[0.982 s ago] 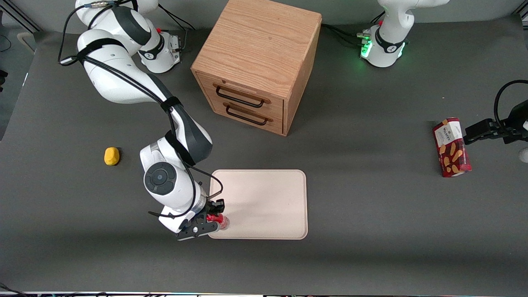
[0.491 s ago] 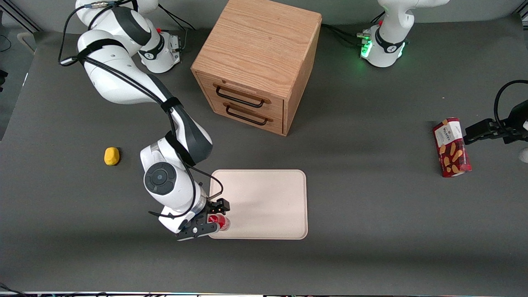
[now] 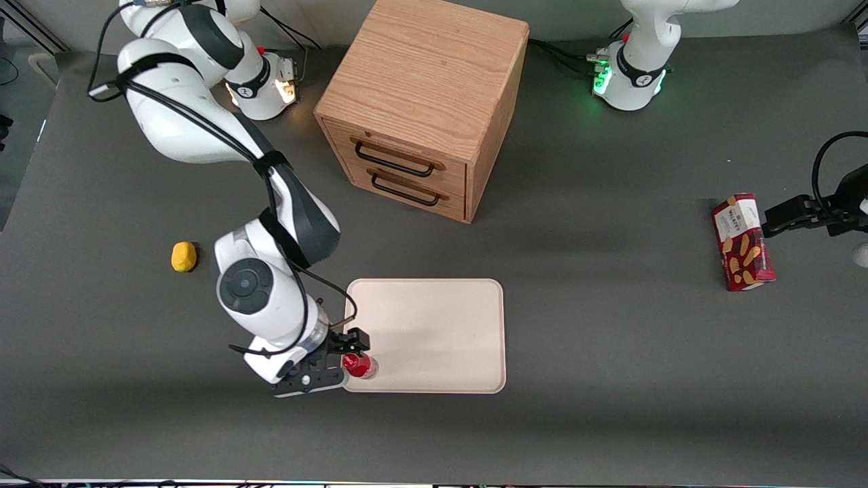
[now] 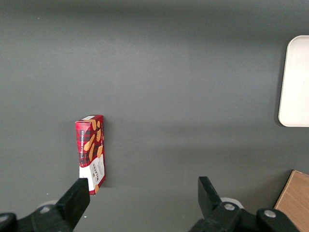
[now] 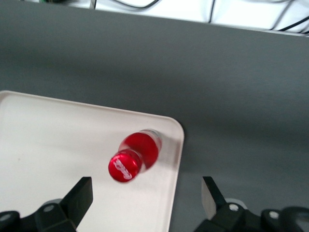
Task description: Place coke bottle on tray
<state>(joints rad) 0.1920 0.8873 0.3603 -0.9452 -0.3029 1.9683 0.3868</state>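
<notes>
Since a second ago the claw [image 3: 349, 358] has let go of the coke bottle [image 3: 359, 365] and lifted, its fingers now spread wide above it. Upright (red cap toward the wrist camera), the coke bottle [image 5: 135, 155] stands on the tray [image 3: 441, 325], in the corner nearest the working arm and the front camera.

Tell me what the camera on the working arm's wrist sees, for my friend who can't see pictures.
A small red coke bottle stands upright on a pale tray, close to one rounded corner. The claw hangs open above it, its two dark fingers spread apart and not touching the bottle. Dark grey table surrounds the tray.
</notes>
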